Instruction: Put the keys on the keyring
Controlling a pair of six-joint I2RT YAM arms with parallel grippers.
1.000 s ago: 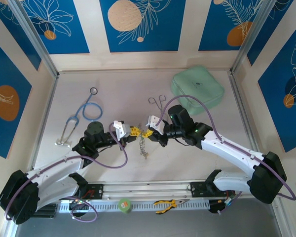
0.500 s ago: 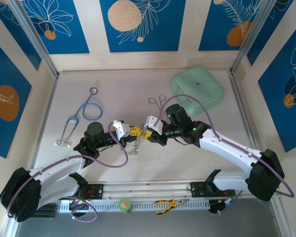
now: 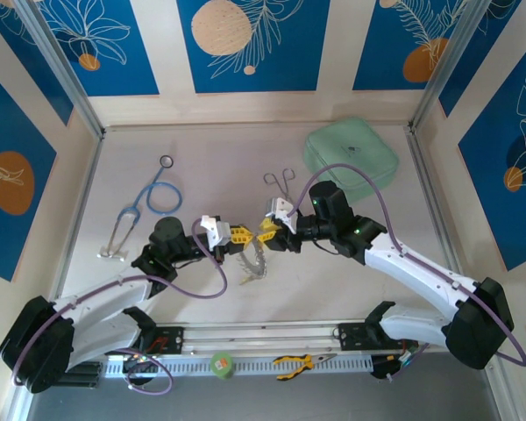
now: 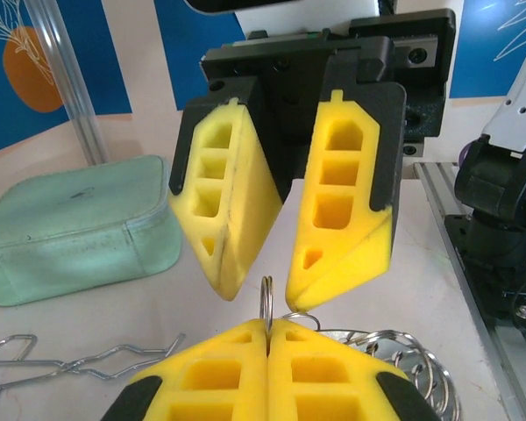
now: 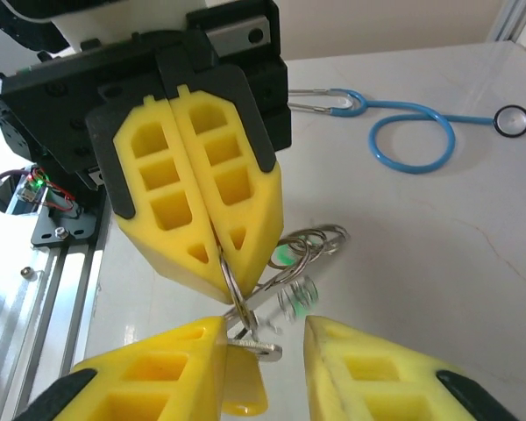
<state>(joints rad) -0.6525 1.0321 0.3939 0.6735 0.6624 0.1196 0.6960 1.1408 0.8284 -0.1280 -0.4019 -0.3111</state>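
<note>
Operator: Where the overhead camera looks down on the table [image 3: 202, 158], which items lie on it, largest first?

Technician: 1. Mint-green pouch [image 3: 351, 162], far right. 2. Blue-tubed stethoscope [image 5: 403, 108], far left. 3. Silver forceps [image 3: 280, 182], just left of the pouch and beyond the grippers. All three lie well apart from the keyring [image 3: 252, 263].

Operator: What is the condition of each gripper?

Technician: Left gripper [image 3: 242, 235]: clenched. Its yellow fingers [image 4: 219, 373] are pressed flat together on the keyring's wire, which rises out of the seam between them in the left wrist view. Right gripper [image 3: 265, 231]: released. Its jaws stand apart, tips facing the left gripper's tips at close range. The wire loop stands at the gap between them and neither finger presses it.

Operator: Where are the keyring and the keys?

Technician: The keyring hangs from the left gripper near the table's centre, between the two grippers, with its coils drooping toward the near edge. Contact with the table cannot be determined. Of the keys, one yellow-headed key [image 5: 243, 390] sits between the right gripper's spread fingers, and green heads [image 5: 285, 255] show blurred among the coils. Whether any key is threaded cannot be determined.
</note>
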